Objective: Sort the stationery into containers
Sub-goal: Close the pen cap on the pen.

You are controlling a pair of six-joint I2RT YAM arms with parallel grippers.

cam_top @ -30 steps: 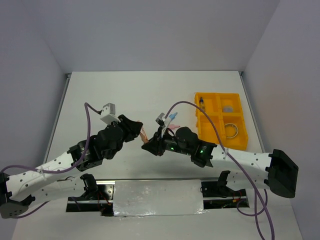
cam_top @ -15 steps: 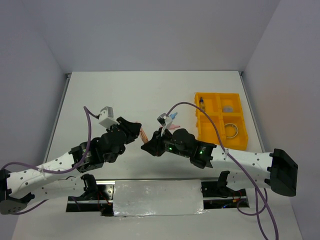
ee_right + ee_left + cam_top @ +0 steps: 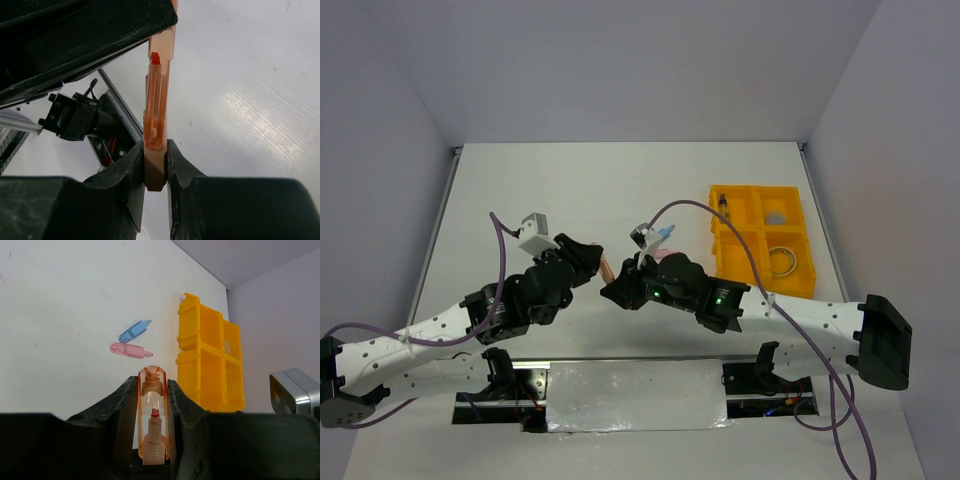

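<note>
From above, the left hand (image 3: 592, 262) and the right hand (image 3: 613, 290) meet nose to nose over the bare middle of the desk (image 3: 570, 190). A small orange clip-like piece (image 3: 605, 269) bridges them, raised off the surface. Well to the right sits the yellow-orange tray (image 3: 807, 245), with a tan ring (image 3: 781, 262) lying in its near right compartment.

In the left wrist view, the left hand is clenched on the orange piece, one finger pressing each long side. The piece is translucent, long and narrow with a rounded far end, and a paler inner part tipped in red shows through its shell. Beyond it on the desk lie a blue clip-like piece (image 3: 134, 331) and a pink clip-like piece (image 3: 130, 350), just beside each other and a little short of the tray's wall.

In the right wrist view, the right hand grasps the same orange piece by its squared, solid end, fingers tight on both faces. From here the piece looks slim and ribbed, the red spot near its far end, which runs up under the left hand's black body.
</note>
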